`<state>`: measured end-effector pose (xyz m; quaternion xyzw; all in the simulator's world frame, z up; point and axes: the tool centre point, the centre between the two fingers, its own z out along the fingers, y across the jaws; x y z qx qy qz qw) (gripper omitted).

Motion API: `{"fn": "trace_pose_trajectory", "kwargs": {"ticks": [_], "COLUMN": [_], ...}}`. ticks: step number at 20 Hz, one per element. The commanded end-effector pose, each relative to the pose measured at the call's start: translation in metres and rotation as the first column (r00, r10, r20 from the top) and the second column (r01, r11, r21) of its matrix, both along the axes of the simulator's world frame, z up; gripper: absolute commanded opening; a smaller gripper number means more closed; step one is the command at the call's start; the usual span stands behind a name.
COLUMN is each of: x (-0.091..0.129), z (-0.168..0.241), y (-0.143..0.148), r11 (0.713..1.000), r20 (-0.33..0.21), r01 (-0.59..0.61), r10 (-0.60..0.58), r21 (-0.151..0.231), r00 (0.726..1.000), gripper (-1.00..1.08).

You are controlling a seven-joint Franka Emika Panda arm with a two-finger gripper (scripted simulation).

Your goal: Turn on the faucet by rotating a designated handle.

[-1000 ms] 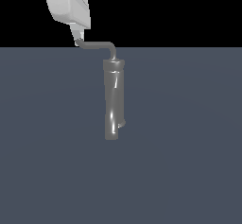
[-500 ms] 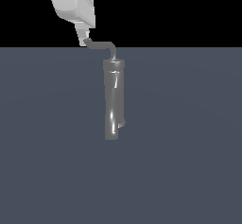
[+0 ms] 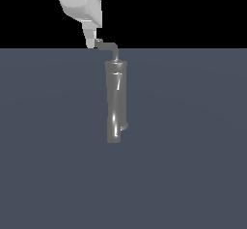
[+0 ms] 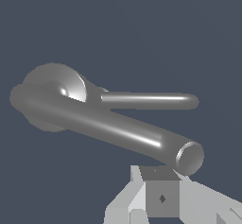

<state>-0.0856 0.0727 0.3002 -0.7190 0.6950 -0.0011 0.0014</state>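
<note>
Around the faucet (image 3: 116,102) only flat, matte slate-grey ground (image 3: 193,150) is seen, with open room on every side and black backdrop beyond its far edge. Its glossy grey cylinder stands at centre, a small stub near its base. At 12 o'clock the thin bent handle (image 3: 110,46) reaches toward 11, where the white gripper (image 3: 90,43) meets its tip; whether the jaws are closed cannot be told.

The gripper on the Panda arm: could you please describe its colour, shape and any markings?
The pale grey-white, blocky gripper has a rounded housing tapering to a narrow light finger. In the wrist view its faceted, angular parts surround a darker grey square block bearing a small dark diamond mark. No cables are visible.
</note>
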Motion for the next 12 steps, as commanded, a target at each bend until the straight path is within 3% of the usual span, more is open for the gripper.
{"fn": "trace_pose_trajectory", "kwargs": {"ticks": [1,12], "x": [-0.001,-0.005], "z": [0.000,0.000], "y": [-0.013,-0.084], "r11": [1.000,1.000], "r20": [0.000,-0.003], "r01": [0.006,0.013], "r10": [-0.006,-0.013], "r21": [-0.001,0.000], "r00": [1.000,1.000], "gripper": [-1.00,-1.00]}}
